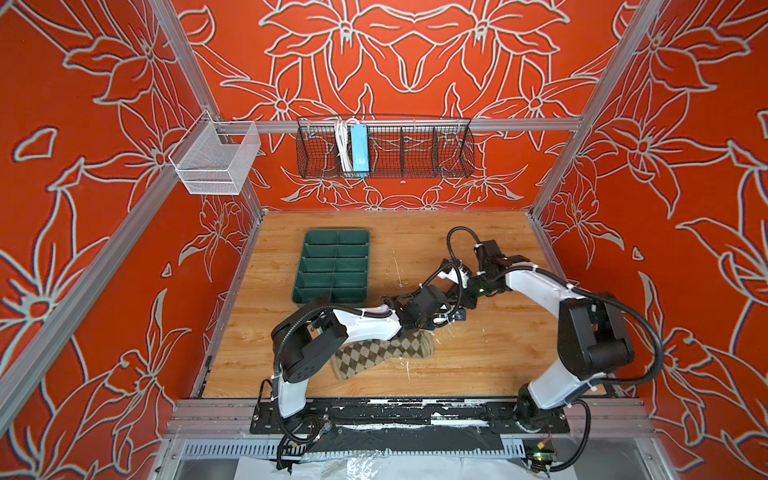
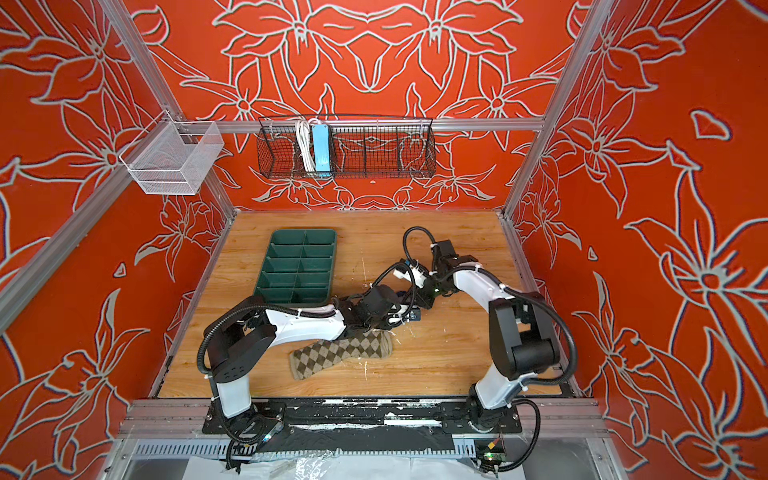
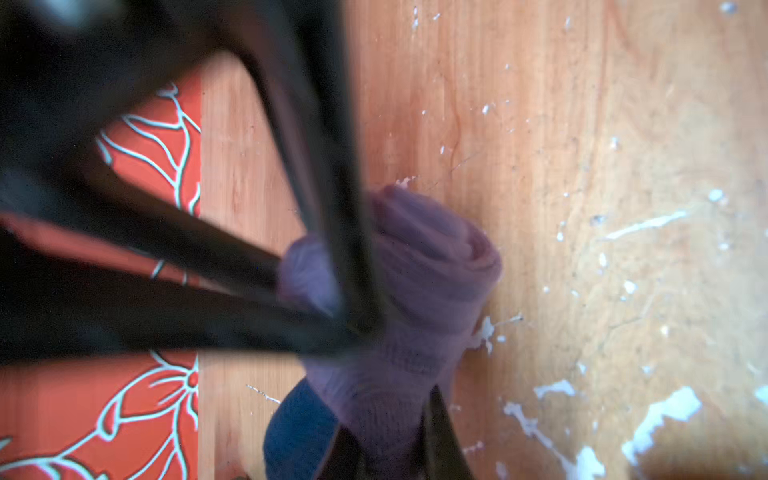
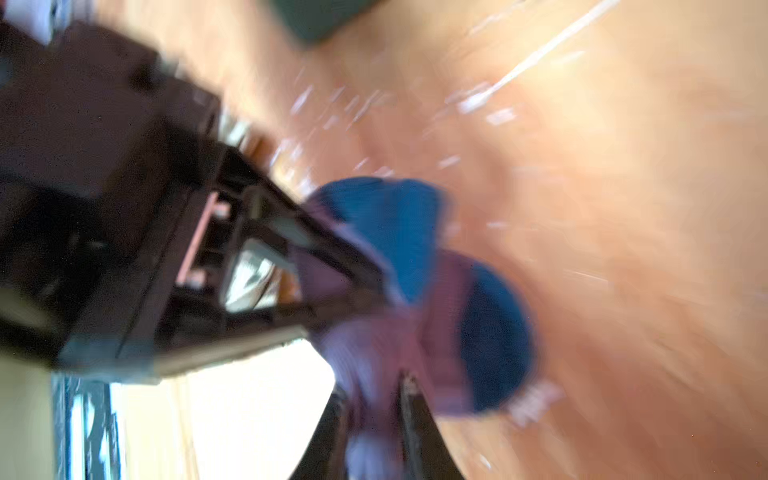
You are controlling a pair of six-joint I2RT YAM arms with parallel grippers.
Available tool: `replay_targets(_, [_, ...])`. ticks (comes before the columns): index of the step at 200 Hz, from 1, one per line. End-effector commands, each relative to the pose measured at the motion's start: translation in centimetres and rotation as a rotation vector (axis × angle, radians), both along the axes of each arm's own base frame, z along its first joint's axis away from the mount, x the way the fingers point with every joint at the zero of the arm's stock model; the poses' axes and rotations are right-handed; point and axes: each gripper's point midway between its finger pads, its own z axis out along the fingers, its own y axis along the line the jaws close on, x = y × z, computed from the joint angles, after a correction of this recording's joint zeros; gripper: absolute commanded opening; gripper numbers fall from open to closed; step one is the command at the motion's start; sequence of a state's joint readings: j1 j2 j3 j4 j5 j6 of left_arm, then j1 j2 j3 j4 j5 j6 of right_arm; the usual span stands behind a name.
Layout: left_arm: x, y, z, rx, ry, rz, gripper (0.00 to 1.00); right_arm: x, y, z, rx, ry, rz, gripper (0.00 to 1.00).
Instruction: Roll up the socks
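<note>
left pincer [image 3: 386,440], seen from its own wrist camera, is clamped on the purple sock [image 3: 432,266]: its two dark fingers [image 3: 442,436] stand close on both sides of the purple cloth. one end of the sock is wound into a tight roll just over the wooden table [image 3: 582,166]; if the roll touches the wood, i cannot tell. the right pincer [image 3: 332,301] reaches in from the side and its tips pinch a small lump of the same cloth beside the roll.

from the right wrist camera all is blurred. the right pincer [image 4: 374,419] has purple cloth between its fingers, so it is closed on the sock too. the left pincer [image 4: 374,286] meets the sock from the other side, with navy patches near its tips. a dark green corner of the tray [image 4: 320,16] shows at the edge of this view.

in both top views the two arms meet over the middle of the table, to the right of the tray [image 1: 337,266], and the purple sock is almost hidden under them. the argyle sock [image 1: 382,353] lies flat nearer the front edge, apart from the tray, its upper edge under the left arm.
</note>
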State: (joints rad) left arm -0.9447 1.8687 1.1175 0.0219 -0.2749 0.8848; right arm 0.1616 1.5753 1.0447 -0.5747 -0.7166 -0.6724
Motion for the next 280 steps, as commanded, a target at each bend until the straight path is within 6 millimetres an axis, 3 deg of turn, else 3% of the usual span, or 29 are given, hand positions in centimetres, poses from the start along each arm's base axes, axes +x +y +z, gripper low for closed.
replay_targets(1, [-4.6, 5.8, -6.1, 0.259, 0.263, -0.003, 0.00, 5.4, -3.7, 6.7, 0.128, -0.231, -0.265, 0.24])
replay_targets(21, [-4.5, 5.8, -6.5, 0.272, 0.272, -0.001, 0.00, 5.7, -5.2, 9.7, 0.205, -0.320, -0.352, 0.28])
replay_targets(44, [-4.5, 5.7, -6.5, 0.274, 0.275, 0.002, 0.00, 5.6, -6.3, 11.7, 0.221, -0.394, -0.414, 0.29])
replay_targets(69, [-5.9, 5.3, -6.0, 0.274, 0.369, -0.036, 0.00, 5.6, -8.0, 14.5, 0.209, -0.497, -0.533, 0.29])
replay_targets(89, [-8.0, 5.2, -5.9, 0.309, 0.560, -0.052, 0.00, 3.8, -8.0, 17.4, 0.253, -0.614, -0.542, 0.30])
replay_targets(111, [-8.2, 4.9, -6.0, 0.322, 0.784, 0.058, 0.00, 0.5, -6.6, 19.1, 0.267, -0.730, -0.428, 0.34])
replay_targets(138, [-7.1, 4.4, -6.7, 0.313, 0.965, 0.164, 0.00, -3.8, -3.8, 17.0, 0.104, -0.771, -0.205, 0.37])
replay_targets(170, [-5.7, 3.6, -6.7, 0.302, 1.095, 0.256, 0.00, -9.1, -0.3, 12.0, -0.133, -0.796, 0.170, 0.42])
replay_targets(186, [-5.1, 3.2, -6.5, 0.277, 1.137, 0.292, 0.00, -10.5, 0.5, 9.3, -0.219, -0.826, 0.302, 0.44])
replay_targets(239, [-4.2, 2.3, -6.0, 0.226, 1.194, 0.315, 0.00, -8.9, 1.8, 1.0, -0.513, -0.736, 0.464, 0.50])
replay_targets(280, [-4.1, 1.5, -5.7, 0.196, 1.209, 0.298, 0.00, -5.7, 4.6, -2.0, -0.507, -0.760, 0.411, 0.51])
